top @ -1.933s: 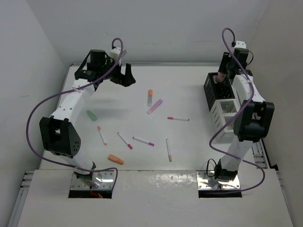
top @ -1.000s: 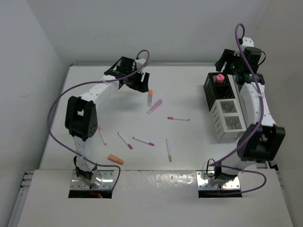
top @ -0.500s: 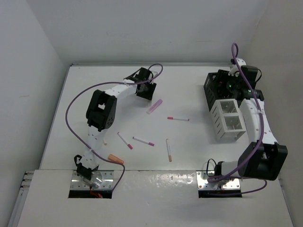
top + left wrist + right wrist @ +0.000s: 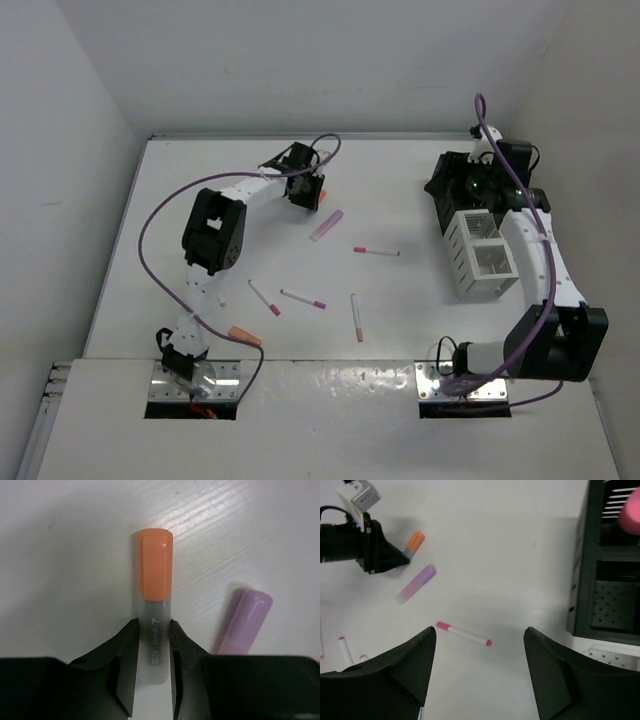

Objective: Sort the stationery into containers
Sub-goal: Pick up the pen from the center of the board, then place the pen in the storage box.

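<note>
My left gripper (image 4: 152, 627) is down on the table at the back, shut on the grey barrel of an orange-capped marker (image 4: 155, 570), which lies flat with both fingers pressed to its sides. A lilac piece (image 4: 247, 620) lies just right of it. My right gripper (image 4: 477, 670) hangs open and empty beside the black holder (image 4: 615, 600), with a white pen with pink tips (image 4: 464, 633) on the table below its fingers. A pink piece (image 4: 632, 511) stands in the black holder. The white slatted rack (image 4: 478, 255) sits in front of the holder.
Three more white pens (image 4: 264, 297) (image 4: 303, 298) (image 4: 356, 317) lie near the table's middle front. An orange piece (image 4: 244, 337) rests by the left arm's base. The left arm (image 4: 212, 230) arches over the left side. Walls close off the back and sides.
The left gripper's fingers have narrowed onto the orange-capped marker's barrel. The right arm has risen slightly over the black holder.
</note>
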Robot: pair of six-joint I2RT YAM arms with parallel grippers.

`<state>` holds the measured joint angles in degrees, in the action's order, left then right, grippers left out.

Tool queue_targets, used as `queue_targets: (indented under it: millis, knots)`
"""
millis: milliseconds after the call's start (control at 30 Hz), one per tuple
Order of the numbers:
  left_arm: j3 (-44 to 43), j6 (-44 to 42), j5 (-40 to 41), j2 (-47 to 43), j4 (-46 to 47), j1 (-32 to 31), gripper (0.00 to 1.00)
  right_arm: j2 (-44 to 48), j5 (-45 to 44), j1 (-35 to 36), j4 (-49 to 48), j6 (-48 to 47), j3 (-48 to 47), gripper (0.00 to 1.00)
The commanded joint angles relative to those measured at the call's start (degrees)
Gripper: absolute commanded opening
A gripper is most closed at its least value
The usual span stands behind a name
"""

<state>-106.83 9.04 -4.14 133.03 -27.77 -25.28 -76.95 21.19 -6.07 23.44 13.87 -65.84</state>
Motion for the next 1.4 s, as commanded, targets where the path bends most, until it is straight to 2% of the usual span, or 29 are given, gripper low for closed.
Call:
queue_targets:
  millis: [0, 33, 67, 233, 367, 500, 800, 933, 967, 1033, 1067, 1167, 1200, 1300, 1367]
  knots:
    - [2.56, 0.36, -13.13, -6.98, 2.27, 4.44, 0.04, 1.54, 2.98, 2.63, -0.33, 0.10, -3.32, 0.70]
    - [4.59, 1.41, -20.31, -12.04, 5.94, 5.84, 0.04, 1.28, 3.33, 4.20, -0.50, 0.63, -4.28, 0.71]
    - [9.05, 3.86, -22.55, -14.79, 10.67, 6.29, 0.03, 0.93, 4.03, 5.00, -1.20, 2.11, -5.42, 0.72]
    - [16.81, 8.71, -28.81, -30.26, 16.52, 4.99, 0.03, -3.46, 7.20, 11.67, -3.05, 9.67, -10.43, 0.76]
    - [18.93, 11.60, -29.78, -34.24, 16.43, 2.78, 0.03, -9.34, 8.25, 16.78, -2.17, 16.43, -18.07, 0.79]
    - [19.81, 12.06, -30.49, -36.87, 17.48, 0.85, 0.03, -13.14, 8.96, 20.38, -4.10, 21.28, -21.60, 0.82]
    - [19.46, 10.04, -29.35, -39.60, 17.40, -3.19, 0.03, -16.57, 9.92, 21.36, -7.71, 27.00, -23.01, 0.82]
    - [19.29, 9.07, -28.73, -39.87, 17.05, -4.60, 0.03, -17.36, 10.54, 21.88, -7.97, 27.35, -22.49, 0.72]
    - [19.11, 8.81, -28.47, -39.87, 16.96, -5.21, 0.03, -17.71, 10.54, 21.97, -7.97, 27.44, -22.31, 0.64]
    - [18.94, 8.63, -28.20, -39.78, 16.78, -5.31, 0.03, -17.80, 10.89, 22.24, -8.06, 27.62, -22.05, 0.56]
    - [18.94, 8.63, -27.94, -39.78, 16.70, -5.40, 0.03, -17.89, 11.32, 22.32, -8.23, 27.62, -21.79, 0.40]
    - [18.58, 8.45, -26.71, -39.78, 16.08, -5.48, 0.05, -17.62, 12.46, 22.41, -8.50, 27.79, -21.17, 0.17]
    - [18.50, 8.28, -26.45, -39.95, 16.08, -5.48, 0.08, -17.19, 12.73, 22.41, -8.24, 27.62, -20.91, 0.13]
    - [18.50, 8.10, -25.30, -40.04, 15.64, -5.40, 0.10, -15.96, 12.82, 22.33, -6.75, 26.21, -19.33, 0.02]
    - [18.58, 7.84, -24.95, -40.04, 15.73, -5.40, 0.10, -14.55, 12.74, 21.98, -6.13, 25.42, -17.75, 0.00]
